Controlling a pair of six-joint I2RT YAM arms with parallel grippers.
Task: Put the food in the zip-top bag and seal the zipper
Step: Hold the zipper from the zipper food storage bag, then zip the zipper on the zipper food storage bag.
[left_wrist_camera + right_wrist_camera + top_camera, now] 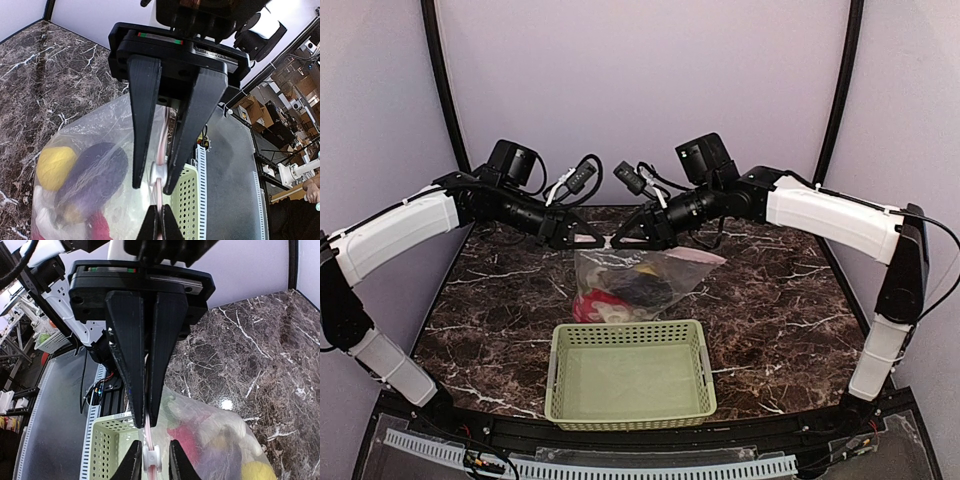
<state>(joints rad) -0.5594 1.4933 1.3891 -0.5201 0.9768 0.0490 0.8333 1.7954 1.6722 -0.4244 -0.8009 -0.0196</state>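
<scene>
The zip-top bag (665, 268) hangs above the marble table with the food inside. Through the plastic I see a dark purple eggplant (95, 170), a yellow pepper (54, 165) and a red piece (187, 437). Both grippers meet at the bag's top edge. My right gripper is closing on the zipper's small white slider (160, 172), which shows between its tips. Right beside it my left gripper is shut on the pinkish zipper strip (150, 436). From above, the left gripper (592, 240) and right gripper (625, 238) almost touch.
A pale green perforated basket (630, 410) stands on the table just in front of the hanging bag, with nothing in it. A black rail (620, 440) with a white slotted strip runs along the near table edge. Purple walls enclose the sides and back.
</scene>
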